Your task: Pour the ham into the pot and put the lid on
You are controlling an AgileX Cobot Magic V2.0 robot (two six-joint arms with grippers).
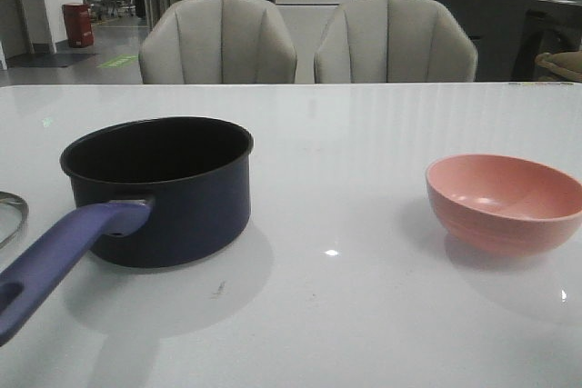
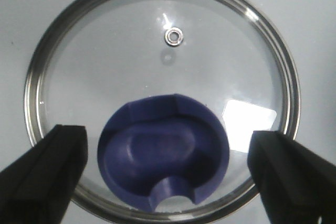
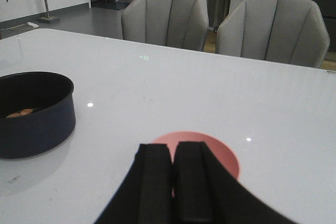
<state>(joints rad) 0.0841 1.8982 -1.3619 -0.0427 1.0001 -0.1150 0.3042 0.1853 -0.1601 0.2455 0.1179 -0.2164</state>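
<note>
**Hovering over the lid, ham already in the pot**

Left hand [image 2: 168, 174] spread wide, its two black fingers [image 2: 44, 174] flanking the lid [image 2: 163, 66] from above, gripping nothing. Lid lies flat on the tabletop [image 1: 364, 134]: glass disc, metal rim, small steam vent, blue-purple notched knob [image 2: 163, 153] between the fingers. From the front view only a sliver of the lid's rim shows at the far left edge, just beside the pot's handle [image 1: 59, 256].

Pot [image 1: 159, 188] stands upright on the left half of the tabletop, dark navy, black inside, uncovered. Purple-blue handle runs toward the camera and left. Right wrist view shows a few orange-pink ham slices [image 3: 21, 113] low inside the pot against the near wall; the front view cannot see them.

Pink bowl [image 1: 505, 202] sits upright on the right half, well apart from the pot; its interior looks bare in the front view.

Right hand [image 3: 173, 182] closed, fingers pressed together with nothing between them, poised short of the near rim of the bowl.

Two grey chairs [image 1: 218, 43] stand behind the tabletop.
</note>
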